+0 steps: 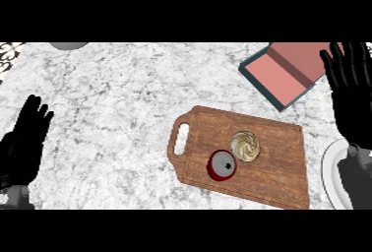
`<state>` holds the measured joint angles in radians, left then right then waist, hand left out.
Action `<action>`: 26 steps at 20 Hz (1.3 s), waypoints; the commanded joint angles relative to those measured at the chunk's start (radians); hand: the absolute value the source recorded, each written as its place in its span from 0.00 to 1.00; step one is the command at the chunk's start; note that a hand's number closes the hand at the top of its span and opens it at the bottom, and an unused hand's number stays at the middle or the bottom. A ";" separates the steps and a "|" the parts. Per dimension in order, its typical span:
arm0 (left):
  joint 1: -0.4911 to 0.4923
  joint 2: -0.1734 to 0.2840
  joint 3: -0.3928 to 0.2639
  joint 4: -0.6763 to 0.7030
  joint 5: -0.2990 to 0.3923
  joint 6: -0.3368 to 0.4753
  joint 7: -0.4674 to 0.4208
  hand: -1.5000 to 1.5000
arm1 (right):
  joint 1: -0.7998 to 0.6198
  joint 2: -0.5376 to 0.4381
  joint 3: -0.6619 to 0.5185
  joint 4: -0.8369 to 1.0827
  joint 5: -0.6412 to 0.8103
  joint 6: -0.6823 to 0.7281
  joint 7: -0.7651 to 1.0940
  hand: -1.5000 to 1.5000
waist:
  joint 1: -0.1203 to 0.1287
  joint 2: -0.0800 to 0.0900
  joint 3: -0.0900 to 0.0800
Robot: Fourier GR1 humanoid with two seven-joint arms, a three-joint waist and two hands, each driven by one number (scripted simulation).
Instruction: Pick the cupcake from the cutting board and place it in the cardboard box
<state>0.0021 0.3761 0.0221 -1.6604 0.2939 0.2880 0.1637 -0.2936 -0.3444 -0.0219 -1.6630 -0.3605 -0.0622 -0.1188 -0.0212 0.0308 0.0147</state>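
Note:
A cupcake (pixel 245 145) with swirled cream frosting stands on the brown wooden cutting board (pixel 272 172), near its middle. The box (pixel 287 71), pinkish inside with a dark teal rim, lies at the upper right of the counter. My right hand (pixel 354 83) is open at the right edge, fingers straight, just right of the box and above and to the right of the cutting board. My left hand (pixel 25 140) rests open at the left edge, fingers up, far from the board.
A red drink can (pixel 222 165) sits on the board right next to the cupcake's lower left. A white plate (pixel 331 172) shows at the right edge, partly behind my right forearm. A grey round object (pixel 69 45) peeks in at the top left.

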 commanded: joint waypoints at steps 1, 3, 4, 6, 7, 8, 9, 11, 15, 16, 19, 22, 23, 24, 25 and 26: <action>-0.087 0.029 -0.003 0.050 -0.006 -0.039 0.061 0.50 | -0.043 -0.027 -0.006 0.046 -0.041 0.075 0.056 0.00 | 0.019 -0.029 -0.015; -0.040 0.007 -0.048 -0.004 -0.008 -0.054 0.042 0.50 | -0.032 -0.077 0.060 0.081 -0.072 0.215 0.096 0.00 | 0.026 -0.029 -0.014; -0.028 0.016 -0.038 0.014 0.017 -0.099 0.011 0.50 | -0.039 -0.092 0.094 0.117 -0.075 0.282 0.094 0.00 | 0.036 -0.025 -0.015; -0.032 0.029 -0.044 0.000 0.032 -0.138 0.009 0.50 | -0.081 -0.145 0.128 0.156 -0.128 0.406 0.166 0.00 | 0.053 -0.022 -0.015; -0.027 0.010 -0.045 0.009 0.041 -0.117 0.024 0.50 | -0.067 -0.274 0.061 0.105 0.249 0.169 0.011 0.00 | 0.017 -0.027 -0.021; -0.077 0.036 -0.028 0.023 0.087 -0.161 0.085 0.50 | -0.019 -0.105 -0.019 0.231 0.104 0.152 -0.138 0.00 | 0.024 -0.022 -0.013; -0.005 0.021 -0.037 0.023 0.085 -0.187 0.035 0.50 | 0.014 -0.034 0.013 0.220 0.127 0.129 -0.228 0.00 | 0.032 -0.026 -0.013; 0.019 0.035 -0.012 0.031 0.094 -0.214 0.008 0.50 | 0.112 -0.078 -0.001 0.176 0.068 0.297 -0.386 0.00 | 0.018 -0.029 -0.013; -0.002 0.030 0.000 -0.007 0.104 -0.208 0.055 0.50 | 0.114 -0.132 0.034 0.118 0.177 0.339 -0.470 0.00 | 0.019 -0.033 -0.014; -0.019 0.065 0.039 0.025 0.126 -0.241 0.058 0.50 | 0.085 -0.160 0.038 0.124 0.187 0.367 -0.457 0.00 | 0.021 -0.031 -0.015; -0.046 0.032 0.002 0.021 0.087 -0.187 0.070 0.50 | 0.073 -0.319 0.078 0.076 0.289 0.418 -0.329 0.00 | 0.007 -0.034 -0.016; 0.000 0.018 -0.010 0.017 0.093 -0.212 0.041 0.50 | 0.034 -0.427 0.126 0.024 0.449 0.398 -0.219 0.00 | 0.017 -0.037 -0.018; -0.029 0.024 -0.003 0.011 0.081 -0.177 0.075 0.50 | 0.019 -0.457 0.141 -0.032 0.474 0.403 -0.152 0.00 | 0.006 -0.041 -0.019; -0.021 0.037 0.011 0.033 0.104 -0.223 0.052 0.50 | 0.006 -0.444 0.181 -0.016 0.530 0.390 -0.124 0.00 | 0.024 -0.034 -0.019; -0.031 0.044 0.012 0.036 0.098 -0.214 0.071 0.50 | -0.023 -0.470 0.202 -0.058 0.547 0.418 -0.069 0.00 | 0.023 -0.035 -0.019; 0.005 -0.009 -0.038 -0.001 0.058 -0.187 0.029 0.50 | 0.013 -0.465 0.242 -0.106 0.583 0.417 -0.033 0.00 | 0.018 -0.039 -0.018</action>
<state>-0.0128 0.3986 0.0155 -1.6420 0.3809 0.0866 0.2153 -0.2741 -0.7446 0.1399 -1.6759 0.0998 0.3329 -0.2773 -0.0029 -0.0055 -0.0034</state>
